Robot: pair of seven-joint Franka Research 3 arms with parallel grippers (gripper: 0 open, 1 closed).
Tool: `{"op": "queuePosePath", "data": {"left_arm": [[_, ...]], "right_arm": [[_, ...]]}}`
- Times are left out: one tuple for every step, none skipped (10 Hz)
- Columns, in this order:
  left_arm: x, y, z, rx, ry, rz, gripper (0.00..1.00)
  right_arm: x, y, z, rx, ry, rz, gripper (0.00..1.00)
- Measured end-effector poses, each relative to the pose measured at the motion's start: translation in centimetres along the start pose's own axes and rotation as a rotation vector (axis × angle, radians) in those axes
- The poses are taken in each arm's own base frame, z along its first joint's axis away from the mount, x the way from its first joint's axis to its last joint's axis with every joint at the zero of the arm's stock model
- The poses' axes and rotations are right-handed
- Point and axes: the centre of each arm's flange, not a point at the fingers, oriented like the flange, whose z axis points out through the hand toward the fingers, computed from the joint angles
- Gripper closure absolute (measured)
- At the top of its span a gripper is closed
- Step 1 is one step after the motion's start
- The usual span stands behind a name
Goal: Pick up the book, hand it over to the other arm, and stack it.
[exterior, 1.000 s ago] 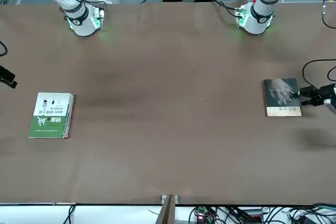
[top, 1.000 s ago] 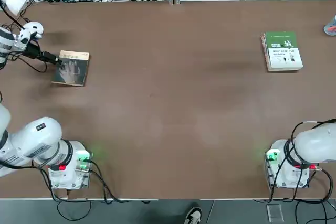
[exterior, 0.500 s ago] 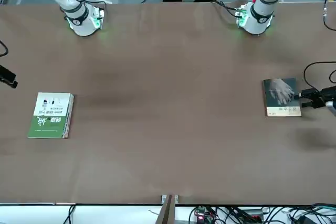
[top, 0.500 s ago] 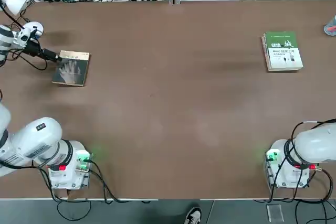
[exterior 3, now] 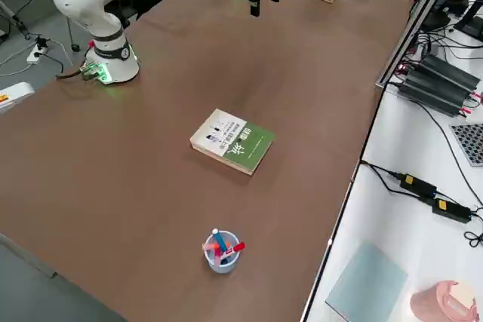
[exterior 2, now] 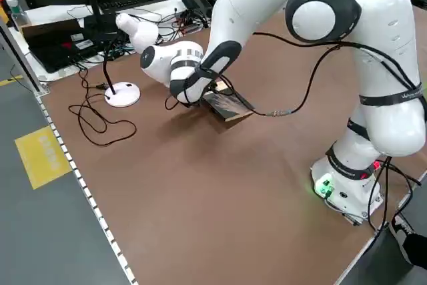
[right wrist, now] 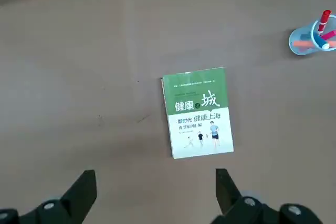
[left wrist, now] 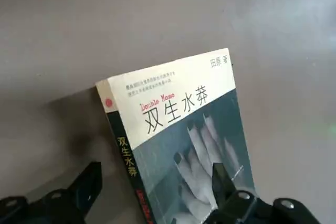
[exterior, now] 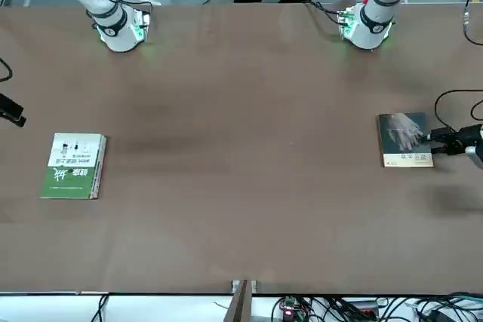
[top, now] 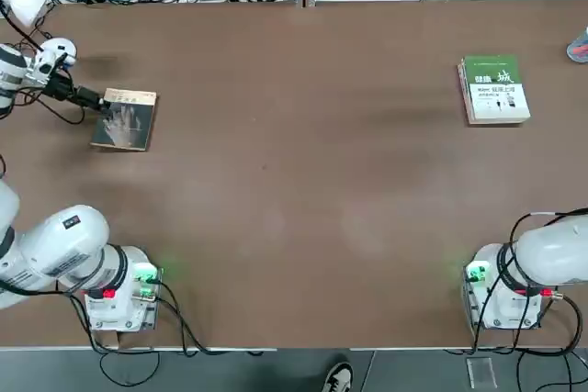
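The book [top: 126, 121] lies flat near the table's left side, a thin dark paperback with a pale hand on the cover [left wrist: 178, 114] and a tan strip along one edge. It also shows in the front view [exterior: 405, 139] and the left side view [exterior 2: 230, 105]. My left gripper [top: 92, 98] reaches in low from the book's left and stands open. In the left wrist view, the left gripper [left wrist: 155, 174] has one finger outside the spine and the other over the cover, with neither pressing on the book. My right gripper [right wrist: 154, 179] hangs open, high above the table, holding nothing.
A thicker green-and-white book [top: 494, 89] lies flat at the far right, below the right gripper [right wrist: 198, 111]. A cup of pens [exterior 3: 220, 250] stands near the right edge. A white lamp stand [exterior 2: 123, 93] and cables sit beyond the small book.
The left gripper moved slightly farther in over the book's cover. The book and the right arm have not moved.
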Motion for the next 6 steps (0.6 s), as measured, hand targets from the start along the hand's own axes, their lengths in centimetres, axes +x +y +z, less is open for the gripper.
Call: {"op": "queuePosePath", "data": {"left_arm": [[-0.01, -0.05, 0.08, -0.001, -0.001, -0.001, 0.08], [-0.02, -0.12, 0.2, -0.003, -0.001, -0.001, 0.08], [-0.03, -0.2, 0.34, -0.005, -0.002, -0.002, 0.08], [-0.04, -0.28, 0.46, -0.006, -0.003, -0.003, 0.09], [-0.04, -0.34, 0.56, -0.008, -0.003, -0.003, 0.09], [0.01, -0.33, 0.62, -0.009, -0.004, -0.002, 0.09]], "right_arm": [[0.0, 0.0, 0.0, 0.0, 0.0, 0.0, 0.0], [0.0, 0.0, 0.0, 0.0, 0.0, 0.0, 0.0], [0.0, 0.0, 0.0, 0.0, 0.0, 0.0, 0.0], [0.0, 0.0, 0.0, 0.0, 0.0, 0.0, 0.0], [0.0, 0.0, 0.0, 0.0, 0.0, 0.0, 0.0], [0.0, 0.0, 0.0, 0.0, 0.0, 0.0, 0.0]]}}
